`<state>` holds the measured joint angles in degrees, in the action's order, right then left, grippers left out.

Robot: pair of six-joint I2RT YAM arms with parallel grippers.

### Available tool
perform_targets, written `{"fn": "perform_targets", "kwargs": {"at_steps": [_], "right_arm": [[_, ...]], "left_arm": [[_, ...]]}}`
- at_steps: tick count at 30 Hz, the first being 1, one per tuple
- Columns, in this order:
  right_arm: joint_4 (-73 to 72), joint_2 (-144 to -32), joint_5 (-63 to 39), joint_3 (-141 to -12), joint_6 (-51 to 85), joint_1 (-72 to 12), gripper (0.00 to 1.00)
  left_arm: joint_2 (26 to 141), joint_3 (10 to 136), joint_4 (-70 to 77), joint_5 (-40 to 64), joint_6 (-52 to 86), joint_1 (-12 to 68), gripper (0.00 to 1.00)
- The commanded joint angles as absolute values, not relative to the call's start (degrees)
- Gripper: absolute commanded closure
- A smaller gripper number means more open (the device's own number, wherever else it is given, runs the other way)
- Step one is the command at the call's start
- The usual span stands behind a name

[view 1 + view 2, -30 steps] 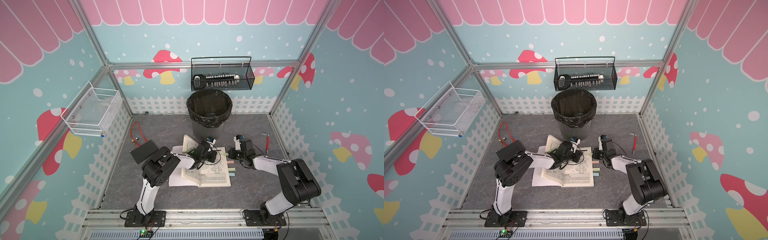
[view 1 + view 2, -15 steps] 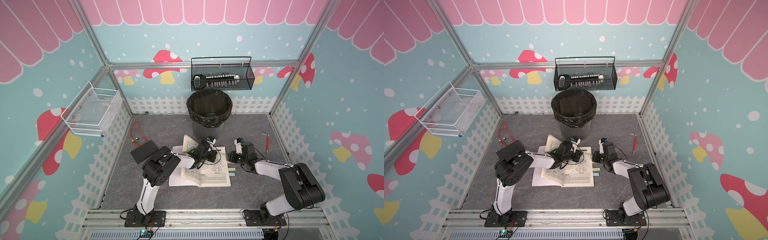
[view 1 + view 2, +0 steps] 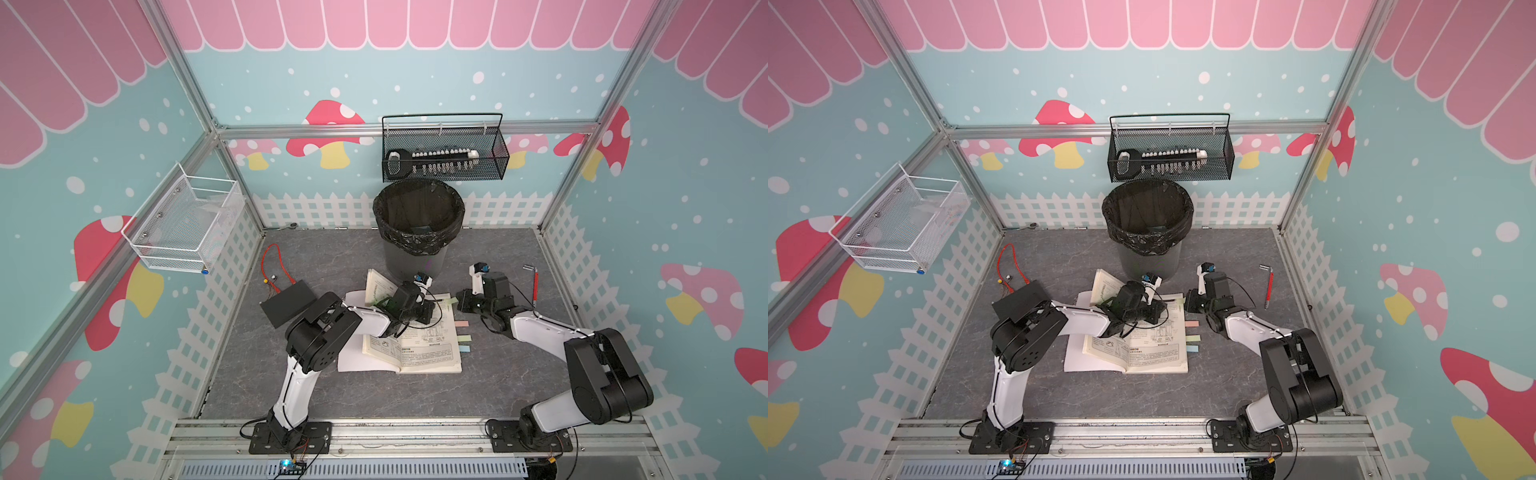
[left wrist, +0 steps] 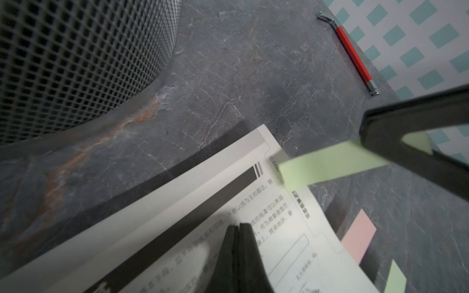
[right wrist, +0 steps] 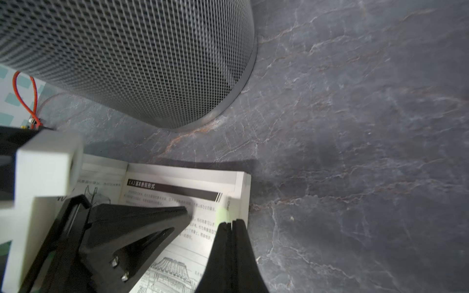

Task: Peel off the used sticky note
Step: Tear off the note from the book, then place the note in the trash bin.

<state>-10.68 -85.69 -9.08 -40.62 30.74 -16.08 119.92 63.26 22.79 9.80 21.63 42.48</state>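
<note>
In a top view the right gripper point(image 3: 460, 300) has lifted a little beside the open book point(image 3: 428, 353). Left wrist: the left gripper point(image 4: 238, 229), jaws together, presses the matte printed page. The pale-green paper sticky note point(image 4: 327, 166) stretches from the page's edge. Right wrist: the right gripper's jaws are clamped on that note, near the heading "1.4.2".

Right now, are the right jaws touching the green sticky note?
Touching. In the right wrist view the green sticky note ends pinched between the shut right jaws; the left wrist view shows it stretched from the book into them.
</note>
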Motion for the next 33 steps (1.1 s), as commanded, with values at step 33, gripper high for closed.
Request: {"fn": "perform_targets", "kwargs": {"at_steps": [33], "right_arm": [[14.79,-104.37,-17.44,-105.68,21.08,-16.51,0.98]], "left_arm": [[119.82,59.77,18.63,7.31,20.32,41.48,1.00]]}}
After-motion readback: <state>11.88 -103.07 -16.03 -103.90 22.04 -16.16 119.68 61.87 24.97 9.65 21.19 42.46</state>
